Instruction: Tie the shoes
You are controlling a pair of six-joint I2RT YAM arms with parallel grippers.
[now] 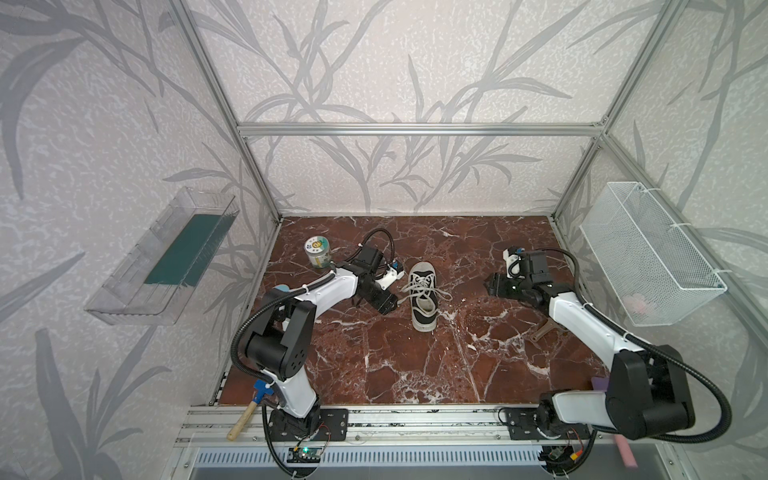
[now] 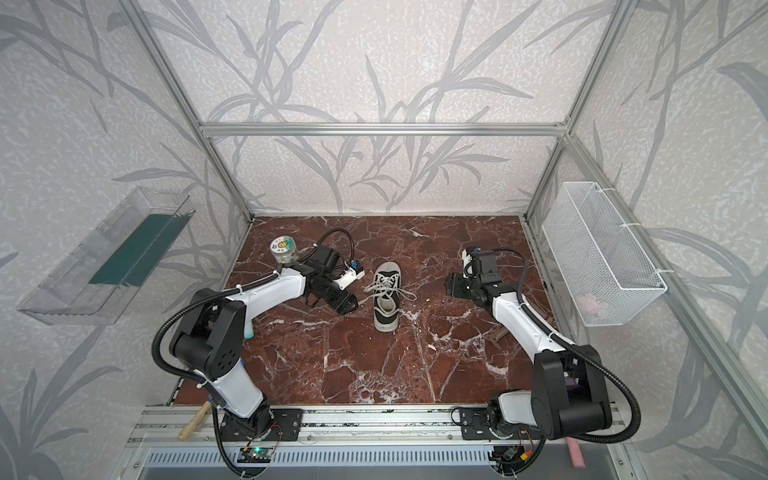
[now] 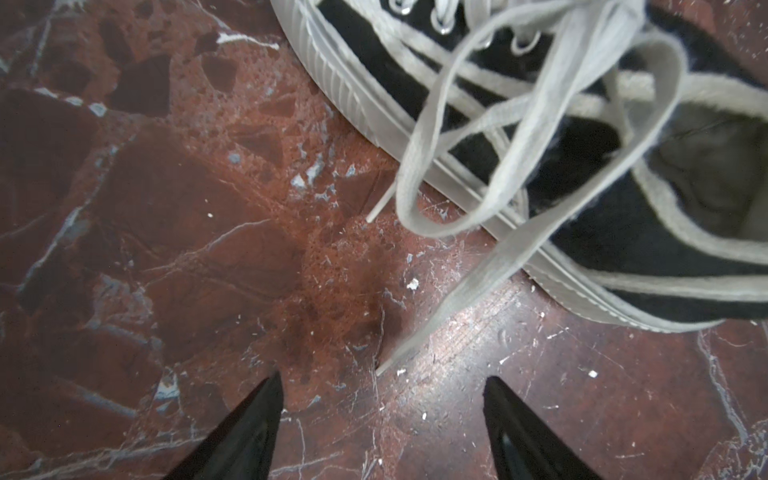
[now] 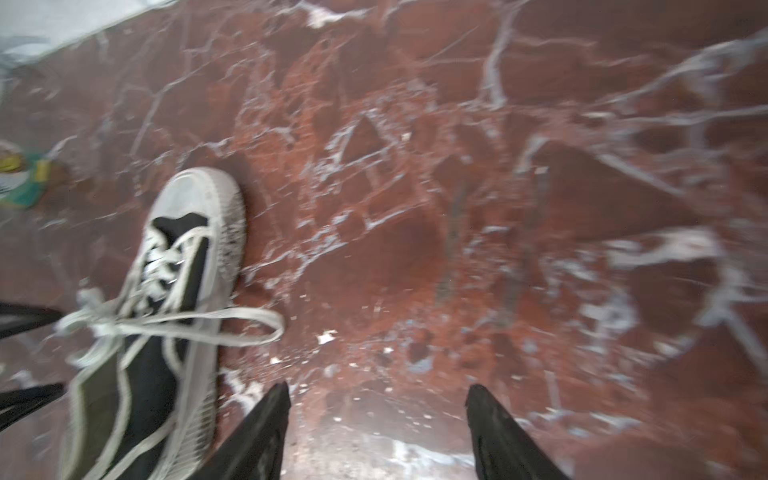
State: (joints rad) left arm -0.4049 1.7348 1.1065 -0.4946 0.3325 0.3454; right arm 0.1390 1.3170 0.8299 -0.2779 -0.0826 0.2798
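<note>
Left pincer [image 3: 382,376], released and empty, hangs just beside the shoe [image 1: 424,303], which lies centred on the worktop [image 1: 415,374]; a loose lace end [image 3: 419,336] trails toward it. Advice: straddle that flat end squarely, then clench near the tip. Right pincer [image 4: 378,385], likewise released, stands off the shoe's opposite side.

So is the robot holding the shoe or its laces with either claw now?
Nothing is held. The left gripper is open, a loose lace end lying just ahead of it. The right gripper is open too, apart from the shoe.
</note>
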